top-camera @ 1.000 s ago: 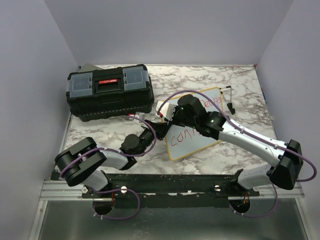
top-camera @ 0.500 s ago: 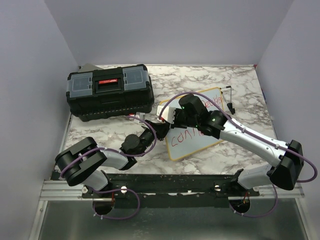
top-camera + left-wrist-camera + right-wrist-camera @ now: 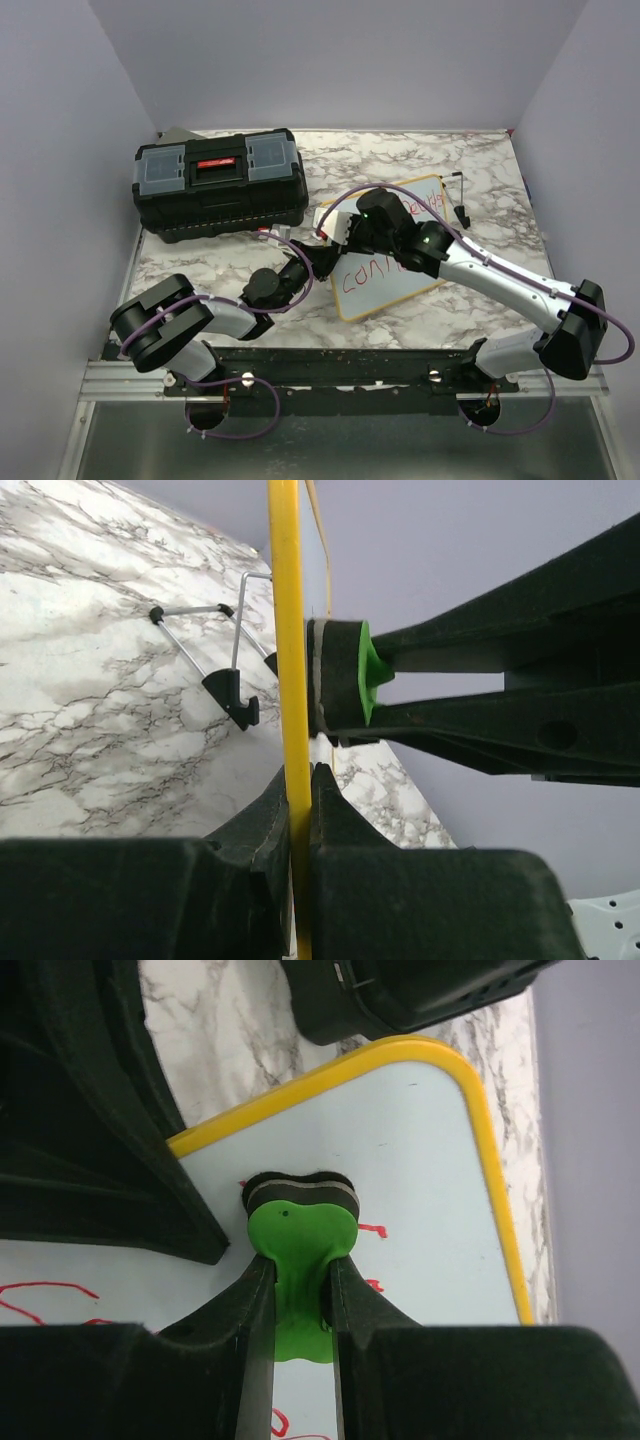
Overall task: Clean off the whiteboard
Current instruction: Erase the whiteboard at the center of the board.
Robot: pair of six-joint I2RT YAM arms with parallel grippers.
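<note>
The whiteboard (image 3: 402,286) lies tilted on the marble table, with a yellow frame and red handwriting on its near half. My left gripper (image 3: 318,262) is shut on the frame's left edge; the left wrist view shows the yellow frame (image 3: 290,630) pinched between its jaws (image 3: 300,780). My right gripper (image 3: 345,236) is shut on a green eraser with a black felt pad (image 3: 300,1235). It presses the pad flat against the board (image 3: 420,1180) near its upper left corner. Red marks (image 3: 372,1230) lie just beside the pad. The eraser also shows in the left wrist view (image 3: 350,675).
A black toolbox with a grey lid (image 3: 220,183) stands at the back left. The board's wire stand with black feet (image 3: 462,213) juts out past its far right edge, and also shows in the left wrist view (image 3: 235,695). Purple walls enclose the table.
My right gripper with the eraser has shifted slightly across the board's upper left part. My left gripper keeps its hold on the frame.
</note>
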